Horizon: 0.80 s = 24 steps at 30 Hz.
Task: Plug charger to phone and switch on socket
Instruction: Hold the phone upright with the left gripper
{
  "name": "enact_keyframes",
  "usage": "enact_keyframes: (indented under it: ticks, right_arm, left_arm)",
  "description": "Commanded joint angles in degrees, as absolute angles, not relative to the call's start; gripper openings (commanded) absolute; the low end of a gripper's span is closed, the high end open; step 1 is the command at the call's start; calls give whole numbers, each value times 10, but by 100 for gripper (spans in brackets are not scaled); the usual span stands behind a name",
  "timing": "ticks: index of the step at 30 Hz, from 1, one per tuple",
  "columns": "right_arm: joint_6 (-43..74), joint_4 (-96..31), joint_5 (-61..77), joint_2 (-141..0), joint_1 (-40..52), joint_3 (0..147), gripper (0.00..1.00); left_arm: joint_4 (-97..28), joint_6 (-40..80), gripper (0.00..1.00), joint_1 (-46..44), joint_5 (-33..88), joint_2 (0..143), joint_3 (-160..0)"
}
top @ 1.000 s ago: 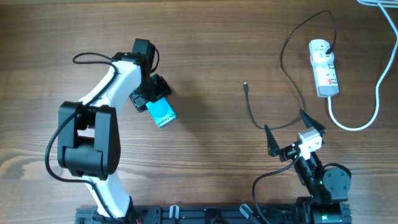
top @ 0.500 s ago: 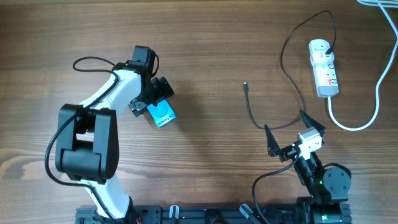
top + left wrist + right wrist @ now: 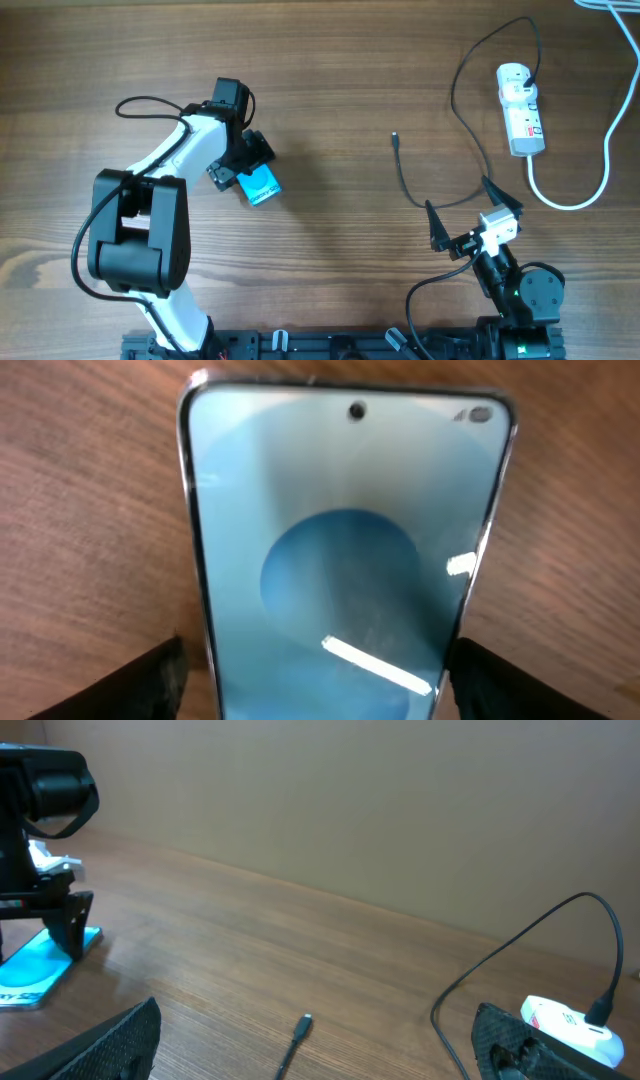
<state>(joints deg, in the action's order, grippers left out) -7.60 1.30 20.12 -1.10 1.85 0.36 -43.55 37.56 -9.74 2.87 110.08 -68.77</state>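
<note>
My left gripper (image 3: 243, 165) stands over one end of the phone (image 3: 262, 186), which lies screen-up on the wooden table (image 3: 340, 80). I have a finger on each side, but from above I cannot tell whether they touch it. My right gripper (image 3: 463, 208) is spread wide. The charger cable (image 3: 403, 178) curves just past its fingertips, and the cable's small plug (image 3: 396, 138) lies mid-table, well apart from the phone. The other end loops to the power strip (image 3: 522, 125), which trails a white cord (image 3: 590, 195).

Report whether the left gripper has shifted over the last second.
Yes. Overhead, the left gripper has slid slightly toward the robot base, covering more of the phone; the socket stays put.
</note>
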Motion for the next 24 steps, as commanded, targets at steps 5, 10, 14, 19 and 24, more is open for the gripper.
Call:
enact_keyframes:
  ticks: [5,10,14,19,24]
  right_arm:
    - [-75,16,206,-11,21,3,100]
    - [-75,16,206,-11,21,3,100]
    - [-75,16,206,-11,21,3,100]
    - [-75,16,206,-11,21,3,100]
    - [-75,16,206,-11,21,3,100]
  left_arm:
    - [-437,377,87,-96,4,1123,-675]
    - [-401,377,87,-97,4,1123,-675]
    - [-411,377,80,-101,3,1123,-675]
    - [-408,360,79,-101,-1,1123,-675]
    - [-406,330,82,-102,-1,1123,-675]
